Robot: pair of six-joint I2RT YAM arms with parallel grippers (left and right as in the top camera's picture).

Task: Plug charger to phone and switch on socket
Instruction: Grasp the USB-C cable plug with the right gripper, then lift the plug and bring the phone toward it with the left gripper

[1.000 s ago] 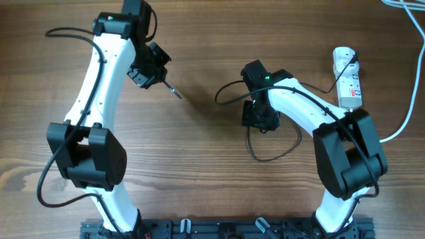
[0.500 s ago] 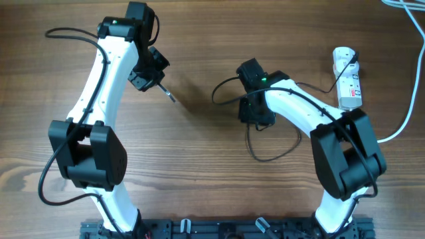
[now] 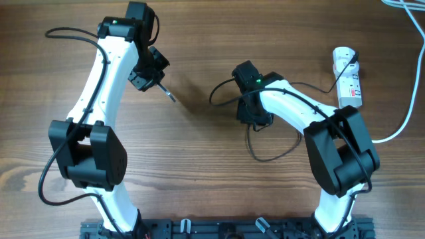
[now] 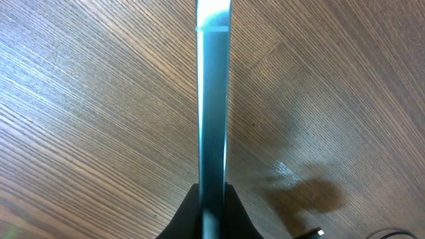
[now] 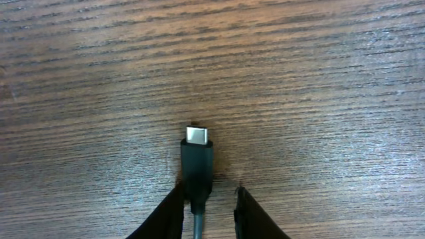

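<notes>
My left gripper point(image 3: 151, 72) is shut on the phone point(image 3: 169, 93) and holds it edge-on above the table at the back left. In the left wrist view the phone point(image 4: 213, 99) is a thin teal strip running up from the closed fingers point(image 4: 188, 216). My right gripper point(image 3: 254, 118) is low over the table centre. In the right wrist view its fingers point(image 5: 169, 212) stand on either side of the charger's black plug point(image 5: 197, 159). The plug touches the left finger, and a gap shows to the right one. The charger's thin cable point(image 3: 272, 156) loops on the table. The socket point(image 3: 348, 79) lies at the far right.
A thick white lead point(image 3: 406, 123) curves from the socket along the right edge of the table. A black plug point(image 3: 350, 65) sits in the socket. The arm bases and a black rail point(image 3: 219, 229) line the front edge.
My right arm has shifted a little left and back over the plug. My left arm moved slightly early on, then held still with the phone.
</notes>
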